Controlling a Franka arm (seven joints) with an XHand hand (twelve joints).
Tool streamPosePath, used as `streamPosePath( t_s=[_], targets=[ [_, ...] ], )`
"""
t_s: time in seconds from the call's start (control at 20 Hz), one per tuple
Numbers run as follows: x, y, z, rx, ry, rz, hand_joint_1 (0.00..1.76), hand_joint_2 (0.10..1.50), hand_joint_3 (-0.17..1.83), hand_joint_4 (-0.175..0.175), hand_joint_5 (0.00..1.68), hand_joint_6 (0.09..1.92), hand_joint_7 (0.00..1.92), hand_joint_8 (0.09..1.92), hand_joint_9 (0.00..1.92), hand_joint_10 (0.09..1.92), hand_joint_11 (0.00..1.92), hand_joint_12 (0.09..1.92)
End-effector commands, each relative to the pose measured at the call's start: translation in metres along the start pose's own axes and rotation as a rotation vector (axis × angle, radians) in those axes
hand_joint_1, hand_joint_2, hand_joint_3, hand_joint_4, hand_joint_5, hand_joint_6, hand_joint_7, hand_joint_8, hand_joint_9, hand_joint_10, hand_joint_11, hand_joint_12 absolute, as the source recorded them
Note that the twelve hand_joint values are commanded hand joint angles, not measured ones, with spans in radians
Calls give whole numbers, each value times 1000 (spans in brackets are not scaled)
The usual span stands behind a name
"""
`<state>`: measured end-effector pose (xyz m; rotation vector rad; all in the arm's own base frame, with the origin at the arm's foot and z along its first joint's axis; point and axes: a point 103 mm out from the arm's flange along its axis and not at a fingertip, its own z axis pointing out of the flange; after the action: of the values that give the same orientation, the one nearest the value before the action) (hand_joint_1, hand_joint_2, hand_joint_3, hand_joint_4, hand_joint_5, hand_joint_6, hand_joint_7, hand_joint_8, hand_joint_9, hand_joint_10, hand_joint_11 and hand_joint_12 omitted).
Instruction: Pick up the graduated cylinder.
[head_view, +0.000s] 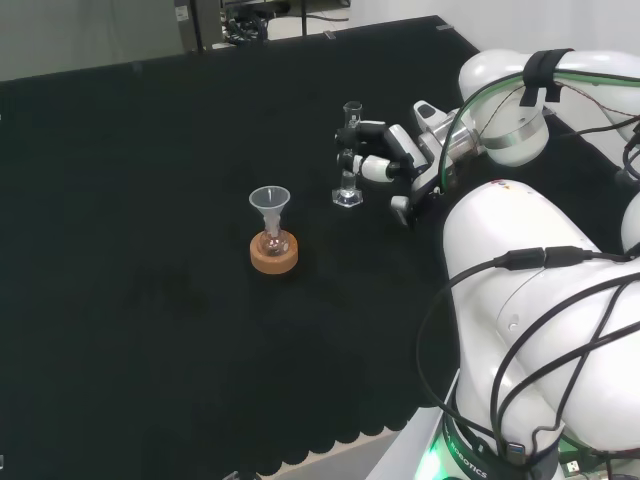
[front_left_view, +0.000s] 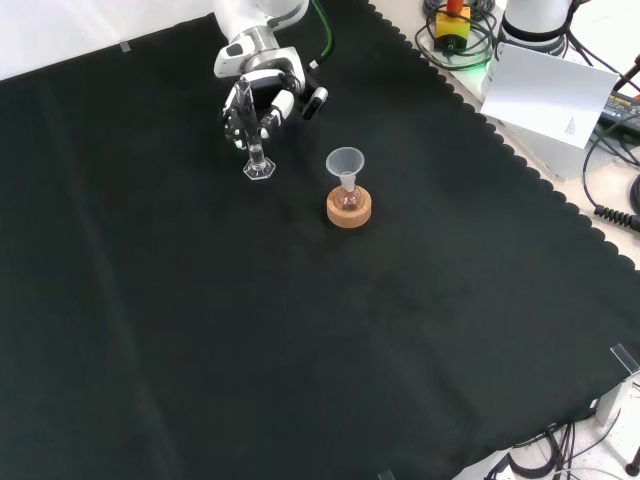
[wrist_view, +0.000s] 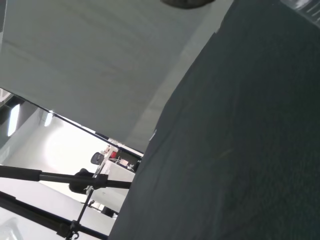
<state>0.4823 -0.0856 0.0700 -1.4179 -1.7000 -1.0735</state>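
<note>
Black cloth (head_view: 150, 300) – hand (head_view: 400, 158) round graduated cylinder (head_view: 348, 190), bench upright

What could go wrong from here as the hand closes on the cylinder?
The graduated cylinder is tall and narrow on a small base, still on the cloth; the hand has fingers curled around its upper part, so an uneven squeeze might tip it. Being clear, it could also slip during the lift. A sideways swing could reach the nearby funnel in the flask on its cork ring.
</note>
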Motion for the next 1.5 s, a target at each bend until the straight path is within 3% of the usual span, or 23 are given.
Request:
streamPosePath(
  t_s=[0.05,0.4,0.55,0.9,1.0,1.1,1.5],
  targets=[
    [6,1,-4,-9,-100,22,1220,1113,-6,-158,973,990,968,893,1254,230,1145,816],
    [27,2,-23,56,-351,-2,1266,1096,-2,-175,1011,953,1031,946,1346,163,1172,783],
    [36,1,-34,87,-413,-13,1268,1092,-2,-175,1019,939,1041,930,1361,148,1176,776],
    [57,-13,-51,167,-483,-6,1269,1089,-2,-175,1025,930,1048,921,1374,137,1182,772],
    [63,-20,-53,187,-492,-4,1256,1077,-8,-60,1084,902,1069,835,1381,127,1187,767],
    [70,-28,-54,207,-498,0,1252,1068,-10,-12,1117,874,1088,783,1390,112,1195,757],
    [97,-68,-45,317,-536,15,1251,1063,-11,13,1127,861,1103,757,1403,105,1203,751]
  ],
)
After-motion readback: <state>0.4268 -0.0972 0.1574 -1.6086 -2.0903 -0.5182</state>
